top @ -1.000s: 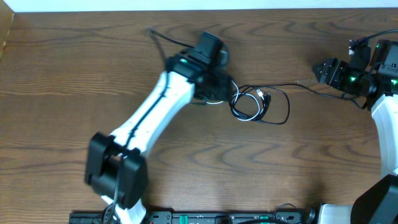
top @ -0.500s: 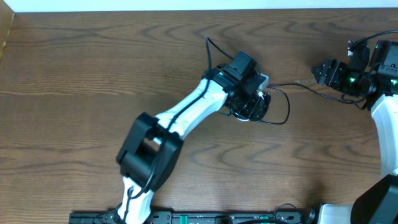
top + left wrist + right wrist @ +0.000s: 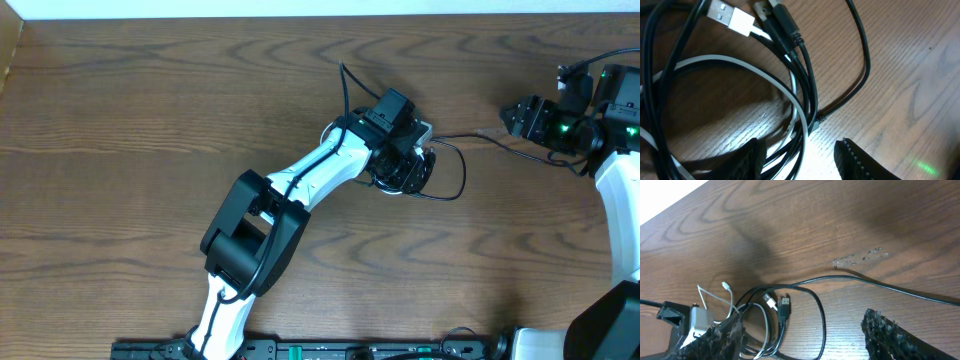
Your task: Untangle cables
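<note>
table (image 3: pixel 120 120): wood-grain top, fills the overhead frame.
left arm (image 3: pixel 300 185): stretched from bottom left-centre up to mid-frame.
right gripper (image 3: pixel 802 327): fingers spread wide, nothing held; seen at the right edge overhead, well apart from the coil.
left gripper (image 3: pixel 802 152): fingers spread, set over the coil; strands pass between them, not pinched.
cables (image 3: pixel 775 315): coiled together just right of centre overhead.
black cable (image 3: pixel 890 287): one strand led off rightward.
white cable (image 3: pixel 730 58): looped within the black turns.
white USB plug (image 3: pixel 732 15), black plug (image 3: pixel 782 17): side by side, upper left of left wrist view.

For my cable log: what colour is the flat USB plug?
The plug is white, metal-tipped; left wrist view.
</note>
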`<state>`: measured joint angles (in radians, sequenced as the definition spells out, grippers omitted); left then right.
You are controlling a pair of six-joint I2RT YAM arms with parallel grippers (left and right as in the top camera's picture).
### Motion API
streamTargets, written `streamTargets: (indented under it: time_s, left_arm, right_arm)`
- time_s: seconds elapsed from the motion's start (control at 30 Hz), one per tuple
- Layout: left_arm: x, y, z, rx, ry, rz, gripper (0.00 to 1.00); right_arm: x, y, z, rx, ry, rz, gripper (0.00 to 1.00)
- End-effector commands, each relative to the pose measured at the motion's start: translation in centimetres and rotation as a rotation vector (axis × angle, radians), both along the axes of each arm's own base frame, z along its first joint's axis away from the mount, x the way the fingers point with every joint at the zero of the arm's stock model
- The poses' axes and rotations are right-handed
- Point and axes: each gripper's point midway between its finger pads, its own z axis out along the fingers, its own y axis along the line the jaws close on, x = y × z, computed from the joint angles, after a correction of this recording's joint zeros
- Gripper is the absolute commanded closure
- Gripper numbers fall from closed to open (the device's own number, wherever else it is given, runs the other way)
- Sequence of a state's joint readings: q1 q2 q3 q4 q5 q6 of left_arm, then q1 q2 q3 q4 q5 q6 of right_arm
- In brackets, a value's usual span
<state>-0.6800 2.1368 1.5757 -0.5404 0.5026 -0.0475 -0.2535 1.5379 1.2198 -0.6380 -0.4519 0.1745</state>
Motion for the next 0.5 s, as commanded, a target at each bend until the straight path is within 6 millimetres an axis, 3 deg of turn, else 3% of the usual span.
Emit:
streamTargets:
  time_s: [0.0, 0.2, 0.47]
  left_arm:
    - [0.0, 0.3, -0.8, 0.023, -0.003, -0.002, 0.53]
    - [-0.8, 0.2, -3.1, 0.052, 0.047, 0.007, 0.61]
    - [-0.9, -0.2, -3.3, 0.052, 0.041, 0.000, 0.70]
  right_arm:
    - [-0.1, 0.2, -0.4, -0.014, 0.006, 0.014, 0.27]
    - [-0.1, 0.2, -0.4, -0.016, 0.007, 0.016, 0.27]
    - [-0.1, 0.1, -0.4, -0.021, 0.004, 0.021, 0.27]
